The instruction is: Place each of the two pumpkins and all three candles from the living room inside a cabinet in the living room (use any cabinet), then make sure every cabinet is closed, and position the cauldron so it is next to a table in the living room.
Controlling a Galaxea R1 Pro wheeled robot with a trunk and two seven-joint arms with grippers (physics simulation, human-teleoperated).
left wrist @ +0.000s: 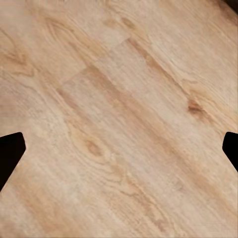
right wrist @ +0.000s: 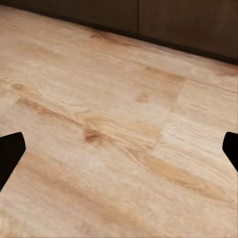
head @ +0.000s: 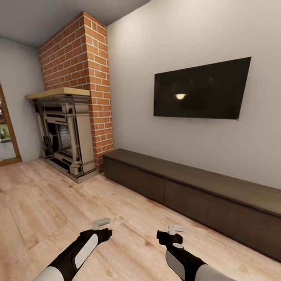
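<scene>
The cabinet [head: 195, 191] is a long, low dark-brown unit along the wall under the TV, and the fronts I can see are closed. Its lower edge also crosses the right wrist view [right wrist: 148, 15]. My left gripper [head: 100, 223] and right gripper [head: 176, 228] hang low over the wooden floor, short of the cabinet. Both are open with nothing between their fingers. In each wrist view the dark fingertips [left wrist: 10, 151] [right wrist: 10, 151] sit far apart over bare planks. The pumpkins, candles, cauldron and table are out of view.
A stone fireplace [head: 64, 132] with a brick chimney [head: 84, 58] stands in the left corner. A black TV [head: 201, 89] hangs on the wall above the cabinet. A doorway [head: 6, 136] opens at the far left. Light wooden floor [head: 58, 203] spreads in front of me.
</scene>
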